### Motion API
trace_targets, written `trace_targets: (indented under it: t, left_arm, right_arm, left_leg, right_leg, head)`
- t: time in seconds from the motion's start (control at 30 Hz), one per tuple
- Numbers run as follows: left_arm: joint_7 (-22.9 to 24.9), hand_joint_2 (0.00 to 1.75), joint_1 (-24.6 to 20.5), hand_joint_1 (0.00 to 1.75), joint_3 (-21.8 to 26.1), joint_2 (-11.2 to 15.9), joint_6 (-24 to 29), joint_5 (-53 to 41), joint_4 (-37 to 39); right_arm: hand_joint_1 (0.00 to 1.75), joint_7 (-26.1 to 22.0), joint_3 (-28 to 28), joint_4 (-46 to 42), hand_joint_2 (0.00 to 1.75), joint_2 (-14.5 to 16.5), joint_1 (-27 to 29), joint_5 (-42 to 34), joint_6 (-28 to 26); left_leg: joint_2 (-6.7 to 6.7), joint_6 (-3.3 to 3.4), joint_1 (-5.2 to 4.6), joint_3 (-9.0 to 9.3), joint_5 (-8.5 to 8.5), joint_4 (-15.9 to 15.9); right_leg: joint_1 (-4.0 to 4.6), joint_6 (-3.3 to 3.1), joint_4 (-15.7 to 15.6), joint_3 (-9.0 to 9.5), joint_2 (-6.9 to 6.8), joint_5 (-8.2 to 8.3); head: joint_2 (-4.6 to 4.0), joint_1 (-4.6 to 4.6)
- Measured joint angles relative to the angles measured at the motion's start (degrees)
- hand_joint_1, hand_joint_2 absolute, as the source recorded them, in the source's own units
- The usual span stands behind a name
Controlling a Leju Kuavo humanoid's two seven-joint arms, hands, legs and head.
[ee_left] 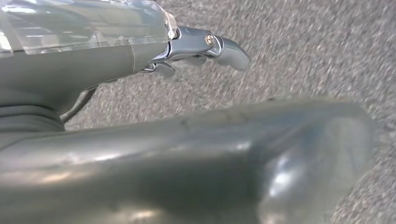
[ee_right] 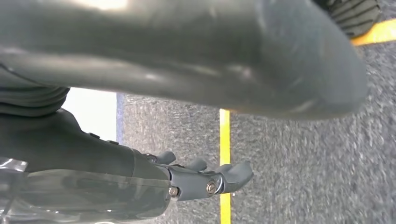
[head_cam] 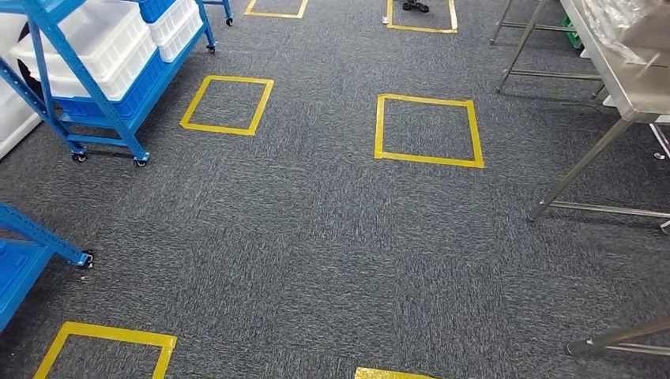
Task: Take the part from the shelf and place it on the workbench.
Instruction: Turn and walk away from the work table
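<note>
The head view looks down on grey carpet (head_cam: 316,237) marked with yellow tape squares (head_cam: 428,130). At the upper left stands a blue wheeled shelf (head_cam: 95,110) carrying white bins (head_cam: 95,43) over a blue tray; a corner of a second blue rack (head_cam: 31,253) comes in at the left edge. At the upper right is the metal table (head_cam: 632,87), its slanted legs reaching the floor, with crinkled clear plastic (head_cam: 612,24) lying on its top. Which item on the shelf is the part I cannot tell — the bins hide their contents.

The left hand (ee_left: 196,46) hangs over the carpet in its wrist view, fingers extended loosely and holding nothing, the thick grey thumb alongside. The right hand (ee_right: 201,177) also hangs over carpet, near a yellow tape line (ee_right: 225,140) — its fingers lie slightly curled and apart, with nothing between them.
</note>
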Motion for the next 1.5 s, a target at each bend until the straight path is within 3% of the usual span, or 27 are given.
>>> trace_targets:
  t: [0.07, 0.1, 0.17, 0.2, 0.23, 0.3, 0.37, 0.4, 0.5, 0.57, 0.63, 0.7, 0.73, 0.77, 0.8, 0.87, 0.93, 1.0, 1.07, 1.13, 1.2, 1.23, 1.27, 1.3, 1.4, 1.43, 1.5]
  left_arm:
    - [0.03, 0.00, 0.02, 0.00, 0.00, 0.17, 0.08, -0.08, -0.01]
    - [0.06, 0.00, -0.05, 0.00, 0.00, 0.23, 0.10, -0.08, 0.00]
    - [0.13, 0.00, -0.13, 0.00, -0.01, 0.31, 0.15, -0.17, 0.00]
    - [0.16, 0.00, -0.08, 0.00, -0.02, 0.36, 0.18, -0.21, 0.00]
    - [0.19, 0.00, 0.00, 0.00, -0.02, 0.45, 0.21, -0.25, 0.00]
    - [0.24, 0.00, 0.10, 0.00, -0.01, 0.67, 0.26, -0.31, -0.01]
    - [0.27, 0.00, 0.01, 0.00, -0.01, 0.82, 0.28, -0.49, -0.01]
    - [0.27, 0.00, 0.00, 0.00, -0.01, 0.88, 0.30, -0.57, -0.01]
    - [0.27, 0.00, 0.18, 0.00, 0.00, 1.13, 0.43, -0.62, -0.02]
    - [0.25, 0.00, 0.18, 0.00, 0.00, 1.27, 0.57, -0.62, -0.02]
    - [0.24, 0.00, 0.09, 0.00, 0.00, 1.38, 0.76, -0.62, -0.02]
    - [0.26, 0.00, 0.10, 0.00, 0.00, 1.49, 0.90, -0.62, -0.02]
    - [0.27, 0.00, 0.16, 0.00, 0.00, 1.54, 0.94, -0.62, -0.02]
    - [0.29, 0.00, 0.22, 0.00, 0.00, 1.57, 0.97, -0.63, -0.02]
    - [0.30, 0.00, 0.26, 0.00, 0.00, 1.60, 0.99, -0.63, -0.02]
    - [0.31, 0.00, 0.20, 0.00, 0.00, 1.63, 1.01, -0.64, -0.02]
    - [0.33, 0.00, 0.15, 0.00, 0.00, 1.66, 1.03, -0.64, -0.02]
    - [0.36, 0.00, 0.32, 0.00, 0.01, 1.73, 1.08, -0.65, -0.02]
    - [0.38, 0.00, 0.49, 0.00, 0.02, 1.82, 1.15, -0.72, -0.02]
    - [0.42, 0.00, 0.38, 0.00, 0.02, 1.85, 1.17, -0.86, -0.02]
    - [0.44, 0.00, 0.27, 0.00, 0.01, 1.82, 1.17, -1.03, -0.02]
    - [0.44, 0.00, 0.32, 0.00, 0.00, 1.80, 1.17, -1.09, -0.02]
    - [0.44, 0.00, 0.39, 0.00, 0.00, 1.81, 1.17, -1.16, -0.02]
    - [0.44, 0.00, 0.45, 0.00, 0.01, 1.85, 1.18, -1.20, -0.02]
    - [0.33, 0.00, 0.29, 0.00, 0.01, 2.00, 1.18, -1.30, -0.02]
    - [0.28, 0.00, 0.25, 0.00, 0.00, 2.02, 1.18, -1.30, -0.02]
    - [0.23, 0.00, 0.38, 0.00, 0.00, 2.07, 1.18, -1.30, -0.02]
  right_arm:
    - [0.00, 0.01, -0.04, 0.00, 0.00, 0.01, 0.08, 0.00, -0.06]
    - [0.00, 0.00, -0.05, 0.00, 0.00, 0.00, 0.20, 0.00, -0.07]
    - [0.00, -0.03, -0.07, 0.00, 0.00, 0.01, 0.37, 0.00, -0.03]
    - [0.00, -0.07, -0.08, 0.01, 0.00, 0.01, 0.36, 0.01, 0.03]
    - [0.00, -0.11, -0.08, 0.03, 0.00, 0.01, 0.31, 0.02, 0.12]
    - [0.00, -0.22, -0.08, 0.11, 0.00, 0.04, 0.21, 0.05, 0.30]
    - [0.00, -0.35, -0.08, 0.19, 0.00, 0.11, 0.16, 0.09, 0.37]
    - [0.00, -0.43, -0.08, 0.21, 0.00, 0.15, 0.11, 0.13, 0.40]
    - [0.00, -0.56, -0.08, 0.23, 0.00, 0.27, -0.23, 0.34, 0.54]
    - [0.00, -0.62, -0.08, 0.24, 0.00, 0.33, -0.25, 0.52, 0.59]
    - [0.00, -0.61, -0.08, 0.28, 0.00, 0.37, -0.15, 0.69, 0.62]
    - [0.00, -0.54, -0.08, 0.37, 0.00, 0.40, -0.07, 0.81, 0.64]
    - [0.00, -0.51, -0.08, 0.40, 0.00, 0.42, -0.03, 0.86, 0.64]
    - [0.00, -0.49, -0.08, 0.43, 0.00, 0.43, 0.01, 0.89, 0.65]
    - [0.00, -0.49, -0.08, 0.44, 0.00, 0.43, 0.05, 0.92, 0.66]
    - [0.00, -0.52, -0.09, 0.45, 0.00, 0.43, 0.21, 0.96, 0.70]
    - [0.00, -0.60, -0.09, 0.47, 0.00, 0.48, 0.29, 1.02, 0.74]
    - [0.00, -0.65, -0.08, 0.49, 0.00, 0.60, 0.19, 1.07, 0.76]
    - [0.00, -0.66, -0.09, 0.50, 0.00, 0.72, 0.21, 1.10, 0.85]
    - [0.00, -0.66, -0.10, 0.50, 0.00, 0.79, 0.44, 1.16, 1.03]
    - [0.00, -0.70, -0.11, 0.50, 0.00, 0.79, 0.64, 1.31, 1.19]
    - [0.00, -0.78, -0.12, 0.50, 0.00, 0.79, 0.67, 1.40, 1.24]
    - [0.00, -0.89, -0.12, 0.50, 0.00, 0.80, 0.65, 1.49, 1.27]
    - [0.00, -1.01, -0.11, 0.50, 0.00, 0.82, 0.61, 1.57, 1.30]
    - [0.00, -1.22, -0.10, 0.50, 0.00, 0.94, 0.53, 1.74, 1.30]
    - [0.00, -1.26, -0.10, 0.50, 0.00, 0.96, 0.47, 1.79, 1.30]
    - [0.00, -1.30, -0.10, 0.51, 0.00, 0.99, 0.18, 1.89, 1.33]
  left_leg:
    - [2.96, -0.43, -0.20, -1.40, -2.09, 3.08]
    - [4.65, -0.66, -0.12, -2.97, -3.96, 6.35]
    - [5.81, -1.26, 0.33, -6.62, -7.24, 13.73]
    - [6.00, -1.57, 0.61, -7.56, -7.61, 15.68]
    - [6.20, -1.86, 0.85, -7.38, -6.87, 15.43]
    - [7.49, -2.28, 1.20, -3.84, -3.28, 8.98]
    - [9.63, -2.04, 1.15, -0.07, -0.82, 2.15]
    - [10.27, -1.73, 1.03, 0.87, -0.35, 0.32]
    - [9.01, -0.59, 0.81, 0.73, -0.21, -0.18]
    - [7.97, 0.23, 0.99, 0.94, 0.24, -0.67]
    - [6.84, 0.77, 1.01, 0.81, 0.59, -0.85]
    - [5.55, 0.92, 0.91, 0.56, 0.72, -0.81]
    - [4.83, 0.92, 0.88, 0.55, 0.75, -0.79]
    - [4.09, 0.89, 0.87, 0.62, 0.77, -0.77]
    - [3.31, 0.81, 0.88, 0.73, 0.76, -0.75]
    - [1.94, 0.41, 0.84, 0.72, 0.74, -0.61]
    - [0.76, -0.33, 0.81, 0.33, 0.85, -0.48]
    - [-0.13, -1.14, 0.88, -0.10, 1.02, -0.54]
    - [1.96, -1.58, 0.82, -0.95, -0.21, 1.05]
    - [5.11, -1.79, 0.74, -3.56, -3.78, 6.90]
    - [6.00, -2.02, 0.78, -6.77, -7.04, 14.11]
    - [6.14, -2.09, 0.78, -7.34, -7.33, 15.69]
    - [6.32, -2.09, 0.77, -6.76, -6.52, 15.02]
    - [6.70, -1.99, 0.75, -5.06, -4.86, 12.15]
    - [9.51, -1.15, 0.28, 1.03, -0.84, 1.14]
    - [9.96, -0.82, 0.09, 1.71, -0.61, -0.34]
    - [9.05, -0.18, -0.04, 1.62, -0.51, -0.74]
  right_leg:
    - [-0.28, -0.48, -1.02, 0.58, -1.63, 0.33]
    - [-0.18, -0.65, -1.18, 0.73, -2.54, 0.32]
    - [-0.08, -0.85, -1.15, 0.75, -4.37, 0.16]
    - [-0.08, -0.81, -1.10, 0.75, -5.21, 0.07]
    - [-0.14, -0.69, -1.01, 0.76, -5.93, -0.05]
    - [-0.31, -0.23, -0.56, 0.87, -7.18, -0.46]
    - [-0.23, 0.51, 0.10, 1.00, -8.24, -1.07]
    - [-0.15, 0.89, 0.34, 1.11, -8.73, -1.31]
    - [-0.32, 1.86, 0.39, 1.60, -9.68, -1.67]
    - [-0.64, 2.48, 2.38, 1.10, -7.78, -3.54]
    - [-0.83, 2.78, 9.12, -1.85, -4.71, -7.48]
    - [-0.89, 2.80, 16.21, -5.38, -3.57, -10.11]
    - [-0.90, 2.74, 17.22, -6.05, -3.46, -9.75]
    - [-0.91, 2.64, 15.92, -5.62, -3.33, -8.22]
    - [-0.95, 2.50, 12.58, -4.25, -2.89, -5.88]
    - [-1.06, 2.17, 4.65, -0.95, -0.60, -1.91]
    - [-1.00, 1.87, 1.12, 0.35, 0.95, -0.90]
    - [-0.95, 1.30, 0.82, 0.38, 0.05, -0.86]
    - [-1.06, 0.37, 0.35, 0.51, -1.39, -0.56]
    - [-0.93, -0.29, 0.10, 0.51, -3.00, -0.46]
    - [-0.62, -0.52, 0.14, 0.38, -4.69, -0.53]
    - [-0.49, -0.56, 0.16, 0.34, -5.50, -0.57]
    - [-0.40, -0.56, 0.19, 0.36, -6.24, -0.61]
    - [-0.35, -0.52, 0.21, 0.43, -6.92, -0.67]
    - [-0.07, 0.08, 0.45, 0.82, -8.67, -1.07]
    - [0.02, 0.38, 0.51, 0.93, -9.14, -1.18]
    - [0.04, 0.95, 0.45, 1.19, -9.92, -1.27]
  head:
    - [-0.01, -0.13]
    - [-0.01, -0.16]
    - [-0.01, -0.21]
    - [-0.01, -0.21]
    - [-0.01, -0.21]
    - [0.00, -0.22]
    - [-0.01, -0.18]
    - [-0.01, -0.15]
    - [0.00, -0.09]
    - [0.00, -0.02]
    - [0.00, 0.09]
    - [0.00, 0.11]
    - [0.00, 0.11]
    - [0.00, 0.11]
    - [0.00, 0.12]
    - [-0.01, 0.13]
    - [-0.01, 0.10]
    - [0.00, 0.07]
    - [0.00, -0.03]
    - [0.00, -0.19]
    - [0.00, -0.23]
    - [0.00, -0.23]
    - [0.00, -0.23]
    - [0.00, -0.23]
    - [0.00, -0.18]
    - [0.00, -0.15]
    - [0.00, -0.10]
